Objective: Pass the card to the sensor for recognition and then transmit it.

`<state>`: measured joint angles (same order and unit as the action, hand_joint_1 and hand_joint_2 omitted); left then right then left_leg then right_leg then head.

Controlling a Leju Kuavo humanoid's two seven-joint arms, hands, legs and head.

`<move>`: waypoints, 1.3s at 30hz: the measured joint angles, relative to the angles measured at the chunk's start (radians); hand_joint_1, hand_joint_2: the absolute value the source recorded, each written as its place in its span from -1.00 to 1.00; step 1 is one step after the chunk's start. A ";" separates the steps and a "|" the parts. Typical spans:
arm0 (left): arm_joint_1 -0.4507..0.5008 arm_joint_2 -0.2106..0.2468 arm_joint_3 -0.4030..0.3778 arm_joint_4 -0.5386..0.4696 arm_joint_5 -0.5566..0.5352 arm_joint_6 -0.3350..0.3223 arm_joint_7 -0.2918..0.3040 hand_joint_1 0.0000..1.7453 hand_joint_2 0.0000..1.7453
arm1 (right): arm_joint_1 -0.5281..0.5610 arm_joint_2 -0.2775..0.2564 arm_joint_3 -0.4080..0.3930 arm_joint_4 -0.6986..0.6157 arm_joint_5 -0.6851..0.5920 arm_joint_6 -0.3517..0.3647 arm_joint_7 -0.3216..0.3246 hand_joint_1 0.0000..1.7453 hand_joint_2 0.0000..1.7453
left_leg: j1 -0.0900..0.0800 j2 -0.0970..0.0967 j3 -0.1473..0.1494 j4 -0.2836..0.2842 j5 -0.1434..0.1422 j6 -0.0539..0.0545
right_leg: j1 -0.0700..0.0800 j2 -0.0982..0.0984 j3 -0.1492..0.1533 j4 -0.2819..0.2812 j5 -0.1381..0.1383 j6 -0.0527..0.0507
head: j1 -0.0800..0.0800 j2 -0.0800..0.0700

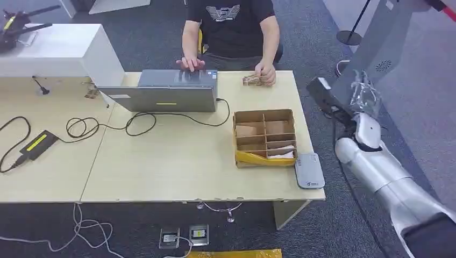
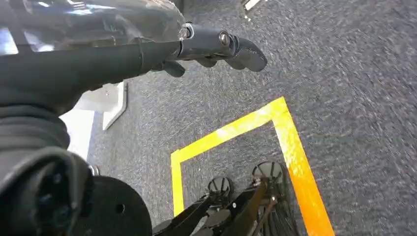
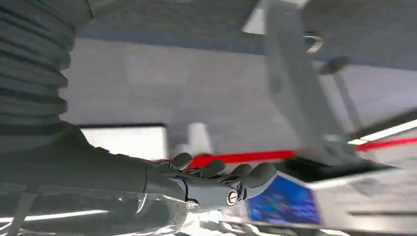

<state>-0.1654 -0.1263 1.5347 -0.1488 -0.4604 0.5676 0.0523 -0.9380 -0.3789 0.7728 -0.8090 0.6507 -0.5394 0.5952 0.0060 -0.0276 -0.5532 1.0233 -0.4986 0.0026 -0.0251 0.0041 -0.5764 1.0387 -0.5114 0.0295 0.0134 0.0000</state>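
Our right arm [image 1: 387, 177], smooth silver tubing, rises from the lower right corner beside the table's end. The right hand [image 1: 348, 114] is off the table edge, over the carpet. Its dark fingers [image 3: 216, 169] are open and hold nothing. The wrist picture is blurred.

On the far left of the pale wood-grain table [image 1: 161, 172] stands a white boxy block [image 1: 59, 51]. Next is a black power brick [image 1: 37, 144] with a yellow stripe, with thin black cables [image 1: 107, 128] looping from it. A grey laptop [image 1: 166, 91] comes next, with a person's hand [image 1: 189, 63] on it. Their other hand [image 1: 266, 74] rests on the far edge. Further right sits a brown cardboard tray [image 1: 264, 115], split into compartments. Just beside it at the table's corner is the grey, rounded sensor pad [image 1: 309, 171].

Coarse grey carpet [image 2: 344, 73] covers the floor, with a yellow tape corner [image 2: 275, 115]. Above it our left hand [image 2: 221, 46] hangs with its fingers stretched out, holding nothing.
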 joint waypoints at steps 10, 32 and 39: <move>0.015 0.000 0.002 0.000 0.051 0.015 0.005 -1.00 -1.00 | 0.192 -0.193 -0.217 0.218 -0.468 -0.100 -0.097 -1.00 1.00 | 0.000 -0.001 -0.003 0.000 -0.002 0.002 | 0.000 -0.002 0.001 -0.003 0.000 0.000 | -0.001 0.000; 0.012 -0.003 0.002 0.000 0.146 0.045 0.002 -1.00 -1.00 | 0.508 -0.200 -0.617 0.510 -0.908 -0.136 -0.344 -1.00 1.00 | 0.003 0.002 -0.001 -0.001 -0.003 0.000 | 0.003 0.001 0.002 -0.004 -0.001 -0.001 | 0.000 0.000; 0.011 -0.003 0.002 0.000 0.152 0.046 0.001 -1.00 -1.00 | 0.509 -0.195 -0.658 0.539 -0.914 -0.132 -0.333 -1.00 1.00 | 0.003 0.002 -0.001 -0.001 -0.003 0.000 | 0.003 0.002 0.002 -0.004 -0.001 -0.001 | 0.000 0.000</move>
<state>-0.1542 -0.1293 1.5370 -0.1488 -0.3086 0.6134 0.0530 -0.4290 -0.5737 0.1148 -0.2705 -0.2632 -0.6718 0.2617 0.0089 -0.0257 -0.5538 1.0227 -0.5019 0.0025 -0.0222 0.0057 -0.5739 1.0345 -0.5127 0.0287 0.0130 0.0004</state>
